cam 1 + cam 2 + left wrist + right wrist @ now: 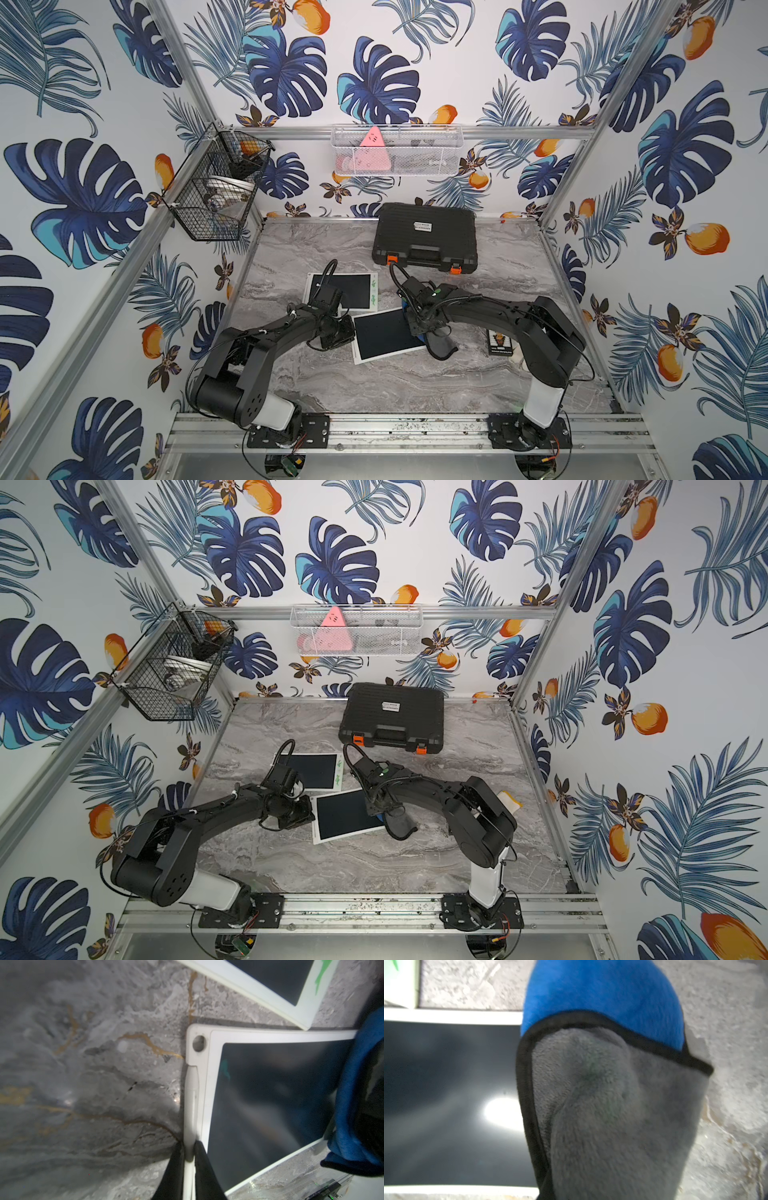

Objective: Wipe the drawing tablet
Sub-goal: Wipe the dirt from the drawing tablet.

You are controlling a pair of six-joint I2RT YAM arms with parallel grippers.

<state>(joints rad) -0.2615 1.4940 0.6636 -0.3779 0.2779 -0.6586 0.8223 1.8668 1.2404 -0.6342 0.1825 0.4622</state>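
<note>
Far to the left, you see a black wire basket (pixel 216 187) on the wall. The things inside it are too jumbled to name.

Next comes your left gripper (pixel 189 1147). From above, its own wrist covers it. The left wrist view shows its two black fingers (pixel 202 1161) squeezed narrow on the white side edge of the drawing tablet (pixel 382 336). It holds the tablet by that edge.

The drawing tablet lies flat in the middle of the bench (pixel 415 386), a bit crooked, with its dark screen up. Just behind it lies another tablet (pixel 357 286) with green marks on its white rim. The left wrist hides one corner of it. You cannot tell if the two tablets touch.

Then comes your right gripper (pixel 420 329). You cannot see its fingers in any view. A blue and grey cloth (pixel 612 1105) fills the right wrist view and covers them. The gripper is shut tight on that cloth. The cloth sits at the right end of the drawing tablet, partly on the screen and partly on the bench. It looks blurry up close.

At the back of the bench stands a black case (pixel 424 237). Above it, a white basket (pixel 436 160) holds a pink thing, half hidden by the mesh.

Far right, a small dark box (pixel 500 344) sits by the right arm (pixel 544 332), which cuts part of it off. Its label is too small to read.
</note>
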